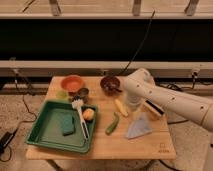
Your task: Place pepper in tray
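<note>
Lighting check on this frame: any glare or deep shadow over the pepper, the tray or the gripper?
Camera view: warm, fairly even light on the table; the band behind it is dark. No glare on the pepper or the tray. The gripper hangs below the arm, near the yellow vegetable, well lit.

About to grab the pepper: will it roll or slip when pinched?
The pepper looks smooth-skinned, so it is probably slippery. Its curve likely keeps it from rolling far. It is slim, so probably light. The gripper hangs just beyond it, beside the yellow vegetable.
</note>
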You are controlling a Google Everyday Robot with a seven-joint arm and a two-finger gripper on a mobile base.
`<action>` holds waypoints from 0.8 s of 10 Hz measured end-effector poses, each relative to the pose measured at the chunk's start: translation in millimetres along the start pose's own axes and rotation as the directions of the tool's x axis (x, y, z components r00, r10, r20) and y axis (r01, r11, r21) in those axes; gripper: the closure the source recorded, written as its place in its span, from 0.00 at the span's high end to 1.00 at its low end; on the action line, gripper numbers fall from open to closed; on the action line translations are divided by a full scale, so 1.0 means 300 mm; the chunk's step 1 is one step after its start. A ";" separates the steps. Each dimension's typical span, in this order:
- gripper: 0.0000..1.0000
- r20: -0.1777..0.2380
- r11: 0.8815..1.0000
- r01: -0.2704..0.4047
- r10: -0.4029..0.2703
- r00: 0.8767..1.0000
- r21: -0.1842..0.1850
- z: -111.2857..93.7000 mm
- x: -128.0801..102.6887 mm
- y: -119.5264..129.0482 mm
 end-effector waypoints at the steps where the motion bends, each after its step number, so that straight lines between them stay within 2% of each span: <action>1: 0.66 0.000 0.999 0.044 -0.044 0.999 -0.004 0.015 -0.046 -0.002; 4: 0.66 -0.002 0.990 0.137 -0.137 0.991 -0.012 0.045 -0.112 0.022; 6: 0.66 0.008 0.978 0.209 -0.208 0.978 -0.014 0.068 -0.207 0.038; 8: 0.66 0.012 0.969 0.248 -0.248 0.969 -0.019 0.097 -0.235 0.048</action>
